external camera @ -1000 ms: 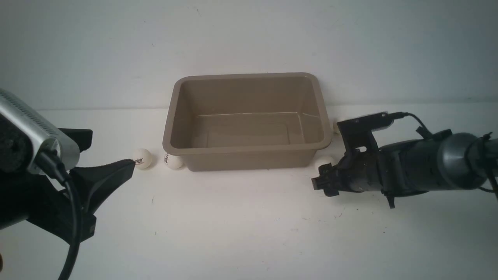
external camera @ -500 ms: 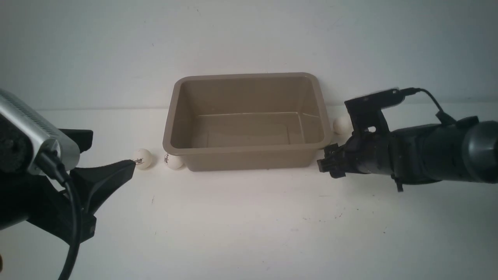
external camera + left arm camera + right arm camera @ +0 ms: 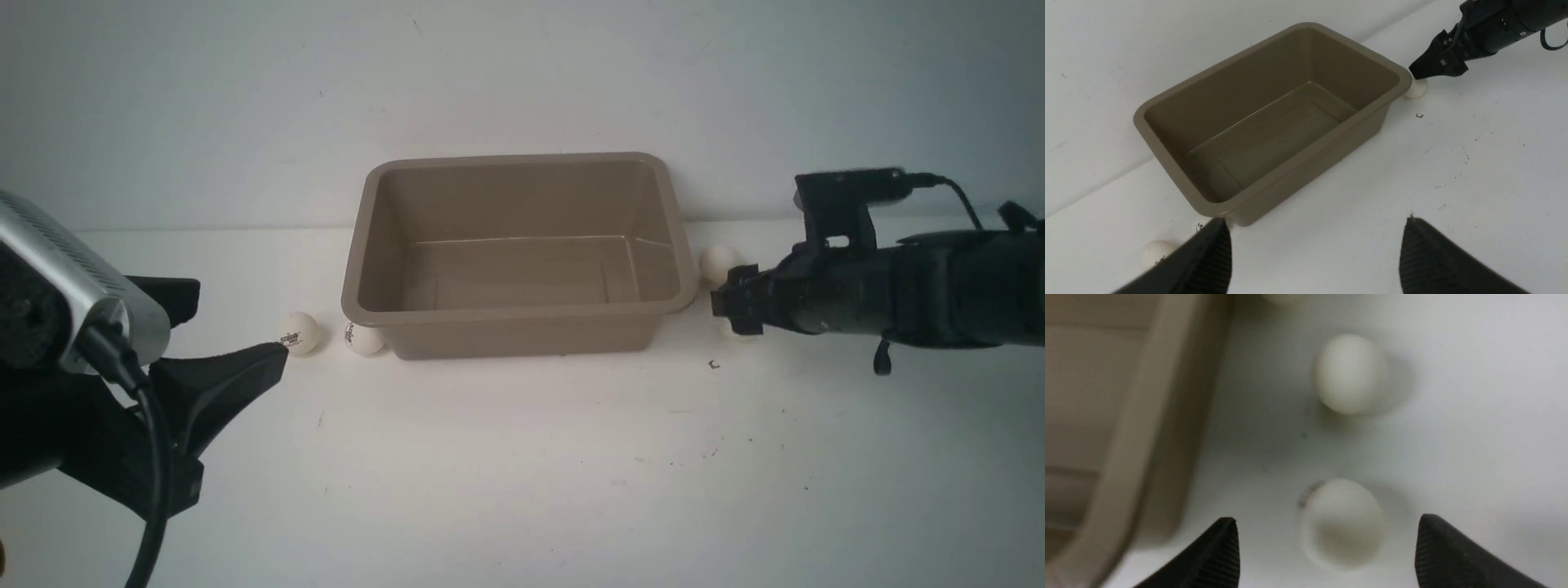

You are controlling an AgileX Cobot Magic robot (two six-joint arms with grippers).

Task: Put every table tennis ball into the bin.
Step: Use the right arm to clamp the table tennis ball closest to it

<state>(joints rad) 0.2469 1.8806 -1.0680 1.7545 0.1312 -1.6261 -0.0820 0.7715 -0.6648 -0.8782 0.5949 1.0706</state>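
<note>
Item: right gripper (image 3: 1327,520), jaws apart over nearest table tennis ball (image 3: 1341,522), untouched; needed centred lowering, gentle closing, clear of bin (image 3: 1126,428)

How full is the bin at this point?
Empty: the bin shows a bare floor in the front and left wrist views. Balls lie outside it on both sides.

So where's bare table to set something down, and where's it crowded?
Free: the wide table stretch in front of the bin. Crowded: two table tennis balls left of the bin near the left gripper; three more right of it, by the right gripper.
</note>
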